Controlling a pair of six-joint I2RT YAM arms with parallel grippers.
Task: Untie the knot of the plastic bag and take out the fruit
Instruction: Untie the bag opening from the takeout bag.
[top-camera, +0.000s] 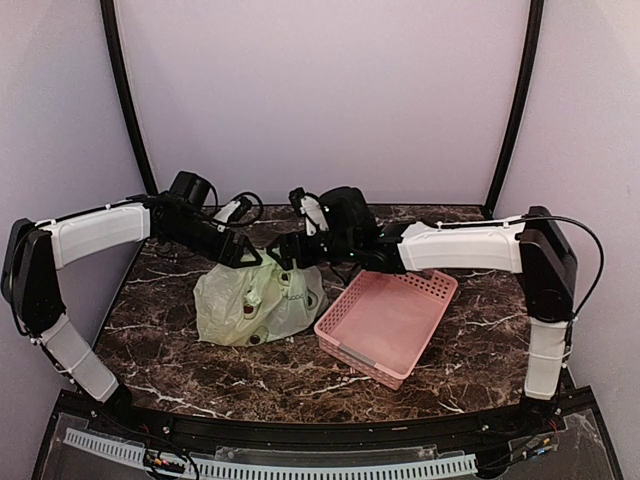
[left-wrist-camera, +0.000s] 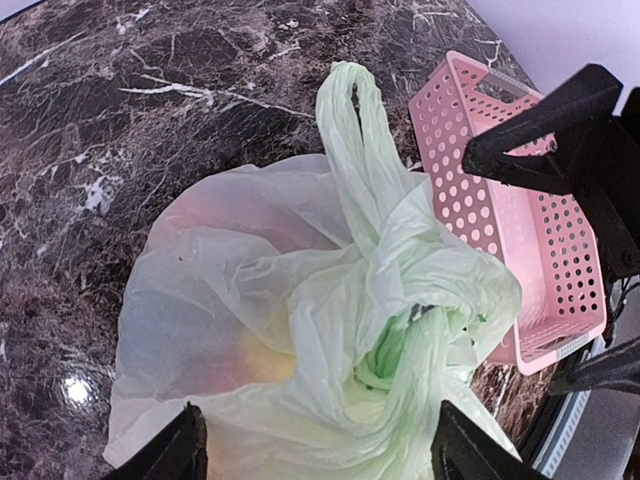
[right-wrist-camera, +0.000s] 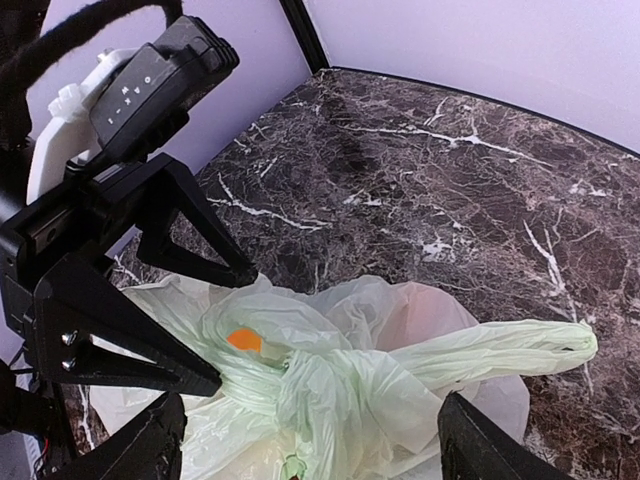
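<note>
My left gripper (left-wrist-camera: 320, 455) and right gripper (right-wrist-camera: 310, 455) both hang jaws apart over the knot (left-wrist-camera: 400, 300), atop the bag (top-camera: 240, 305) at the basket's (top-camera: 400, 330) nine o'clock. I'd pinch the knot with one, then draw the free loop (left-wrist-camera: 350, 130) out sideways.

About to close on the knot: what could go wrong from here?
1. The open left gripper and right gripper crowd over the knot; closing in could make their fingers clash.
2. The bag is thin and lies loose; a pull on the wrong fold may tighten the knot, tear the plastic or lift the whole bag.
3. The basket stands close beside; a dragged bag could shove it.
</note>
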